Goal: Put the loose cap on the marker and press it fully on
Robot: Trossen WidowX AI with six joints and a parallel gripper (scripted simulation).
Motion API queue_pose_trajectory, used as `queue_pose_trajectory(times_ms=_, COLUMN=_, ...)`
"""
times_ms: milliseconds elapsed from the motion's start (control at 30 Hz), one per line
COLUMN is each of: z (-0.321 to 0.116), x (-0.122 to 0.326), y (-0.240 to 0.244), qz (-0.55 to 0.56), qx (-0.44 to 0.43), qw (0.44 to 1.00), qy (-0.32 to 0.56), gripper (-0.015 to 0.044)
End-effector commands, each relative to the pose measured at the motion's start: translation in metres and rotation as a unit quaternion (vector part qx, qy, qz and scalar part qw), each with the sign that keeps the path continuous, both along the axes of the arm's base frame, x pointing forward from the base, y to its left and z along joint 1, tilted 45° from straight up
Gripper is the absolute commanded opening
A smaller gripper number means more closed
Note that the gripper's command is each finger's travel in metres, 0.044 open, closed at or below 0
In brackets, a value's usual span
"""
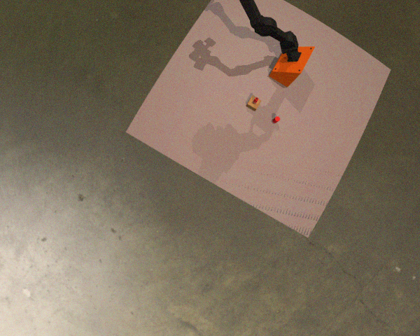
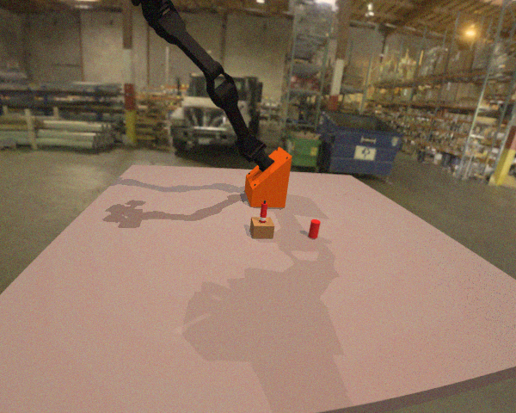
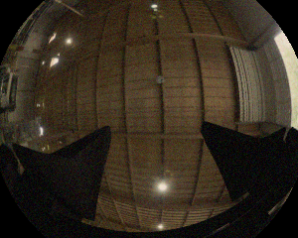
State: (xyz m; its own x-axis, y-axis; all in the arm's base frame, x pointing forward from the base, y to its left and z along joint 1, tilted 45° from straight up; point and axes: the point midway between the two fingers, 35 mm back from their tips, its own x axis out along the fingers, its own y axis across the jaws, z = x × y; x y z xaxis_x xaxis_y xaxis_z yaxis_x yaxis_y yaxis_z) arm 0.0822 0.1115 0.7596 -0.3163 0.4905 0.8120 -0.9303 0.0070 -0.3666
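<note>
The marker (image 1: 255, 100) (image 2: 263, 211) stands upright in the wooden holder block (image 1: 253, 104) (image 2: 262, 229). It is red with a white band low down and a dark tip at the top. The red cap (image 1: 276, 120) (image 2: 314, 229) stands upright on the table (image 1: 166, 119) (image 2: 116, 311), apart from the block and to its right in the exterior view. My gripper (image 3: 158, 129) is open and empty in the wrist view, its two dark fingers wide apart, facing the ceiling. It is outside the top and exterior views, away from marker and cap.
The orange arm base (image 1: 295, 66) (image 2: 269, 187) stands on the table behind the block in the exterior view. The black arm (image 1: 268, 26) (image 2: 196, 48) rises from it up and out of the picture. Arm shadows lie across the table and around the cap.
</note>
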Motion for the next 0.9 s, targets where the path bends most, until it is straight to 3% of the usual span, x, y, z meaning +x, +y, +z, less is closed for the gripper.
queue_pose_trajectory(times_ms=0, z=0.0, x=-0.001, y=0.0, qz=0.003, qx=0.001, qw=1.0, qy=0.0, gripper=0.0374)
queue_pose_trajectory(times_ms=167, z=-0.001, x=-0.044, y=-0.006, qz=0.088, qx=0.016, qw=0.996, qy=-0.026, gripper=0.0246)
queue_pose_trajectory(times_ms=533, z=-0.014, x=-0.175, y=-0.083, qz=0.306, qx=0.035, qw=0.943, qy=-0.125, gripper=0.0246)
queue_pose_trajectory(times_ms=867, z=-0.046, x=-0.231, y=-0.199, qz=0.472, qx=0.077, qw=0.853, qy=-0.207, gripper=0.0246)
